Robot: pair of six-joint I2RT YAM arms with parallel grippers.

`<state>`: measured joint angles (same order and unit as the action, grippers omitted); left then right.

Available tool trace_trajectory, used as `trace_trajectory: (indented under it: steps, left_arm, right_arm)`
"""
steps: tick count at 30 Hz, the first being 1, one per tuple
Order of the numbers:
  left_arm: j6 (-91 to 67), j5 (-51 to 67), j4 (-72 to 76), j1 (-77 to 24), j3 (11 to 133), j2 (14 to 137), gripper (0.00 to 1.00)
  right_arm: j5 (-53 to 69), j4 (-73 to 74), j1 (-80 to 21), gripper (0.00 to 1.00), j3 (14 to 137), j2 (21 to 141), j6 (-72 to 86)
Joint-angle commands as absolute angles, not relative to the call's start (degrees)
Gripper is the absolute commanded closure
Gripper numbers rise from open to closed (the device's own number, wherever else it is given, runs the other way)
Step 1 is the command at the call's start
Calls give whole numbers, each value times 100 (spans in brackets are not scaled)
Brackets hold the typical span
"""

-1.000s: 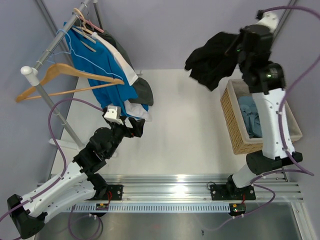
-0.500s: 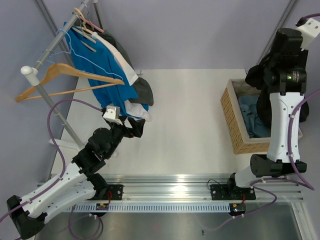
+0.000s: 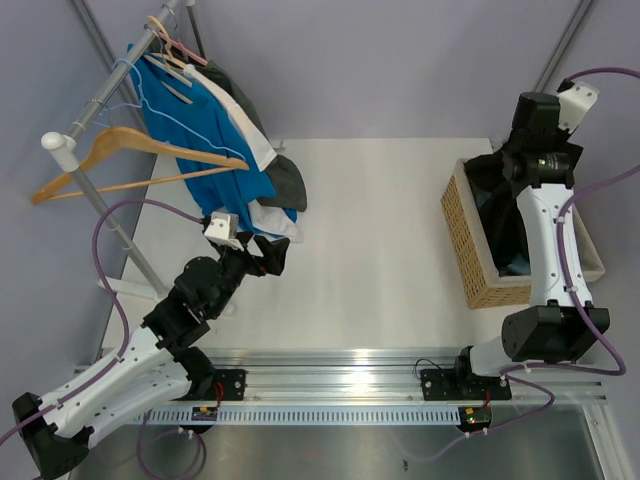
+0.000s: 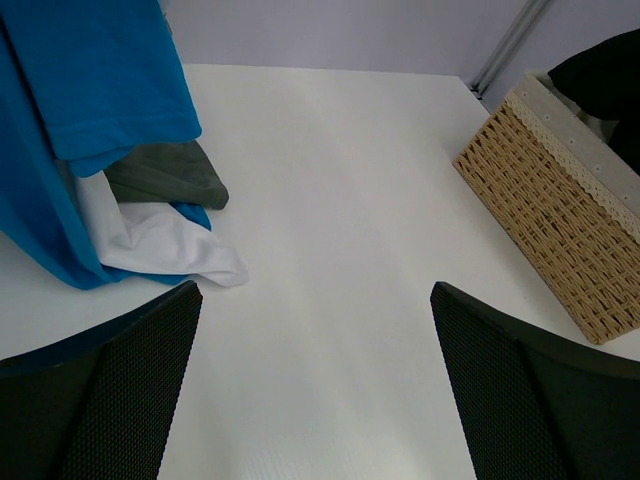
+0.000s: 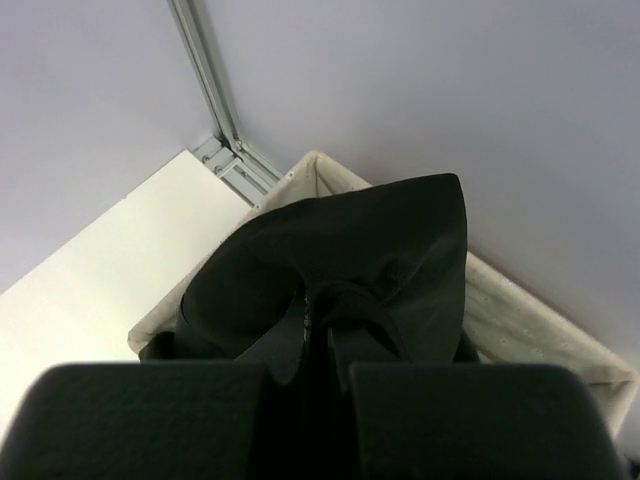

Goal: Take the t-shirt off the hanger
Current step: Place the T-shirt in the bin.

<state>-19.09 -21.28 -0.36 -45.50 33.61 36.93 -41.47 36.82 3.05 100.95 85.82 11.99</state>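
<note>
Black t-shirt (image 5: 340,250) above the basket (image 3: 462,240)
Right gripper (image 5: 320,345) clamps it; left gripper (image 4: 315,290) gapes empty. Released off-centre, the cloth may drape the rim and slide out.

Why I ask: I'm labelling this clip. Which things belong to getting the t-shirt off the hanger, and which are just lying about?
Job in hand: black t-shirt; right gripper shut on it; wicker basket below it; bare wooden hanger on the rail.

Lying about: blue t-shirt hanging on the rail; white garment and grey garment below it; open left gripper.
</note>
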Motion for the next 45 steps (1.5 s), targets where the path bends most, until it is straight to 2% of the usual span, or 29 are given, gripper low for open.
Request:
trace_trajectory:
  steps: [1, 4, 8, 14, 17, 18, 19, 20, 22, 30, 33, 36, 40, 45]
  left_arm:
    - [-1969, -2180, 211, -4579, 3419, 3560, 1]
    - [-1977, -2145, 211, -4588, 3419, 3568, 1]
    - [-2004, -2100, 132, -4579, 3463, 3638, 1]
    - [-2004, -2223, 18, -4579, 3551, 3726, 1]
    - [-2004, -2259, 18, -4579, 3568, 3762, 1]
    - [-1995, -2259, 18, -4579, 3568, 3779, 1]
    - [-1995, -2259, 18, -4579, 3586, 3788, 1]
    - [-1995, -2259, 18, -4588, 3586, 3797, 1]
    - [-1995, -2250, 18, -4588, 3586, 3797, 1]
    - [-1978, -2276, 18, -4579, 3603, 3893, 1]
    - [-1986, -2241, 18, -4579, 3621, 3920, 1]
    - [-1995, -2093, 18, -4579, 3656, 3972, 1]
    - [-2013, -2004, 18, -4579, 3674, 4008, 1]
    - [-2013, -1680, -202, -4588, 3744, 3885, 1]
  right_arm:
    - [-4561, 3261, 395, 100, 9233, 8368, 1843]
    - [-4710, 3050, 422, 100, 8179, 8341, 2431]
    - [-4755, 3304, 527, 100, 7542, 8770, 3092]
    - [-3104, 3462, 896, 99, 7523, 9737, 3568]
    - [-2673, 3796, 914, 91, 7795, 10220, 3717]
    - [-2489, 3866, 914, 76, 7822, 10239, 3744]
    - [-2374, 3876, 940, 56, 7857, 10248, 3744]
    - [-2286, 3919, 958, 43, 7884, 10222, 3762]
    - [-2197, 4174, 967, 32, 8120, 10126, 3736]
    - [-1629, 5308, 958, 17, 9815, 9300, 3323]
    - [-373, 4862, 958, 1, 9653, 8773, 3340]
    - [614, 4001, 809, 0, 9012, 8263, 3602]
    - [625, 3525, -233, 0, 8772, 7990, 3586]
    - [641, 2331, -1264, 1, 7693, 7358, 3603]
